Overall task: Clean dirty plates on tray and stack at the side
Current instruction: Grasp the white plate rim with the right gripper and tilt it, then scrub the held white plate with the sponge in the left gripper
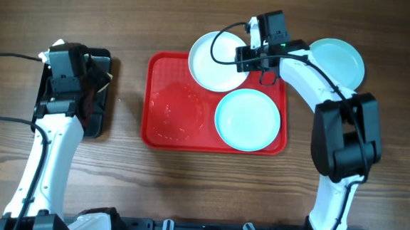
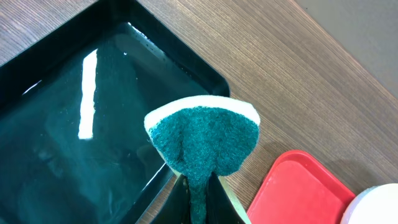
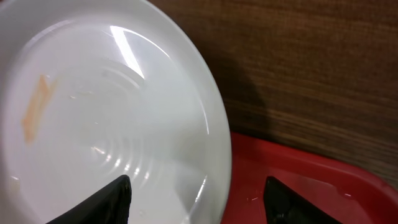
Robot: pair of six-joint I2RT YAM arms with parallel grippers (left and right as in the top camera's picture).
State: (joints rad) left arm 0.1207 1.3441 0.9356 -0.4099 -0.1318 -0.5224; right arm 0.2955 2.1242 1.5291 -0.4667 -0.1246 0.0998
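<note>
My right jaws stand wide apart, holding nothing. In the right wrist view one dark finger shows over the white plate and the other over the red tray, so the plate's near edge falls between them; I cannot tell whether either finger touches it. The white plate spreads away from these jaws, face up, with an orange smear on the side farthest from the jaws. From overhead, the plate reaches past the tray's far rim onto the wooden surface. Being round, it has no long axis. One turquoise plate lies flat inside the tray, just below my right jaws and near the white plate. A second turquoise plate lies flat on the surface outside the tray, just beside my right arm. The tray's long axis runs from side to side, from my right jaws towards my left ones. My left jaws are well apart from the red tray, on its other side, and are clamped on a sponge. The sponge sticks straight out from the jaws, with its dark green scouring face to the camera and a pale foam rim at the tip. Below and beside these jaws is a glossy black tray, and the sponge hangs over its near corner. A corner of the red tray shows just beyond.
</note>
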